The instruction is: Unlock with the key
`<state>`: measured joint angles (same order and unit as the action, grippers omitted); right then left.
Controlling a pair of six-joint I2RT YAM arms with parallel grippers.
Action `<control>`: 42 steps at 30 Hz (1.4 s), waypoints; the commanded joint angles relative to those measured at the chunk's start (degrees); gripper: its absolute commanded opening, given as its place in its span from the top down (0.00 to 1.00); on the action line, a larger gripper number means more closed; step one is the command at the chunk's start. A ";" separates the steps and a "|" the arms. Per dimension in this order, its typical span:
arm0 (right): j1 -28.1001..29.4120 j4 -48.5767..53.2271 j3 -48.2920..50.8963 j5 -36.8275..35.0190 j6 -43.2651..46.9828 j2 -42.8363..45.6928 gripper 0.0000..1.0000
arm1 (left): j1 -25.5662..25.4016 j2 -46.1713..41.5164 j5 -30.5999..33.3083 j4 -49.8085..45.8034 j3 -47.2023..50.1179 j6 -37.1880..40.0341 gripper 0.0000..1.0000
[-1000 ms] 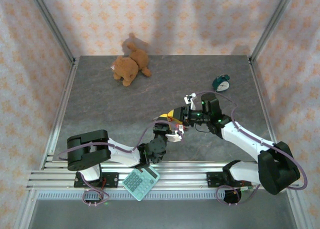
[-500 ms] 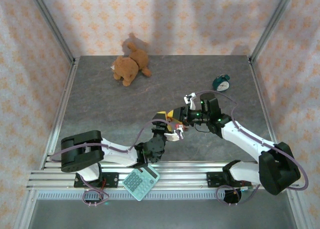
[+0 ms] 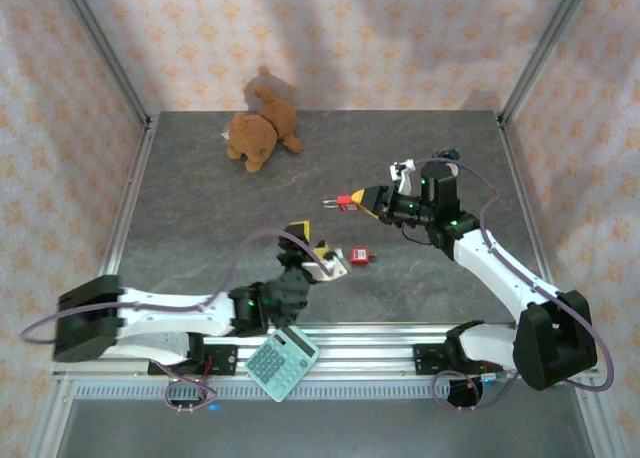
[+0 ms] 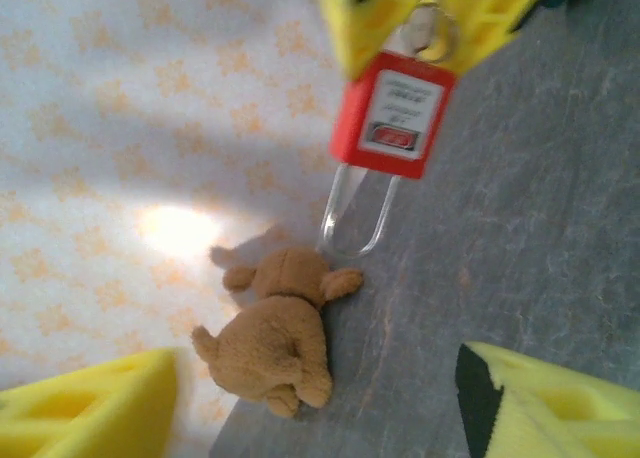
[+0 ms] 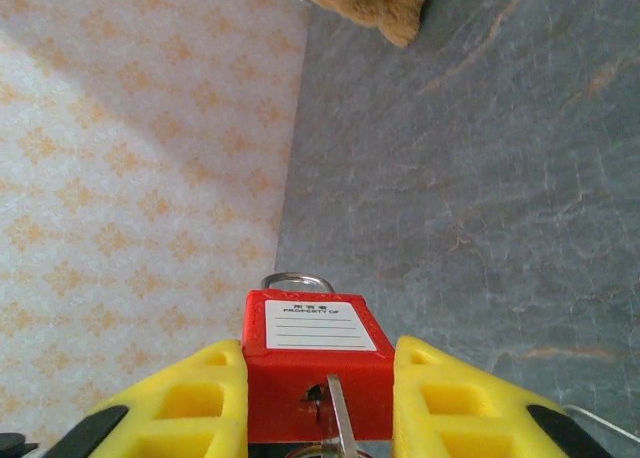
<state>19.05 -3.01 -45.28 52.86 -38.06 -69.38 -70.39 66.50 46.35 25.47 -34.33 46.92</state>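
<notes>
So, right gripper (image 3: 372, 200) pinched red padlock (image 5: 318, 343) by its body, lifted above table (image 3: 220, 218). Shackle (image 4: 355, 213) pointed toward teddy (image 3: 258, 133) and looked seated. Key (image 5: 338, 418) seemed to sit in keyhole. Left gripper (image 3: 312, 246) hung spread, holding nothing, apart from lock. Tip: bring left fingers square onto key head, grip firm, twist without pulling. Right had to clamp hard against twist.

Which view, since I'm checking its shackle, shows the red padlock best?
Left wrist: the padlock faces the camera, label and whole shackle clear. Right wrist shows its body close, shackle mostly hidden. Top external shows it tiny in the right gripper.
</notes>
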 commanded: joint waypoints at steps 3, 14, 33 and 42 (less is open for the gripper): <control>-0.39 -1.24 -0.37 -0.28 1.41 0.04 0.74 | 12.26 -10.34 -25.30 -26.26 -7.16 -22.81 0.30; 0.25 -3.50 2.53 2.31 0.09 0.20 0.74 | 26.54 0.01 -60.29 -33.58 -17.59 -23.38 0.35; 1.57 -1.33 5.06 2.91 1.90 4.88 0.75 | 32.57 12.30 -76.24 -42.38 -26.21 -15.74 0.57; 1.60 4.80 2.93 -5.60 6.10 -0.72 0.77 | 33.48 13.17 -72.20 -39.34 -24.41 -19.51 0.61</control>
<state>20.38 -2.00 -40.60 51.83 -35.29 -67.61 -37.34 79.24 -27.88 -15.18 -59.44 29.50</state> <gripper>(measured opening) 0.234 0.395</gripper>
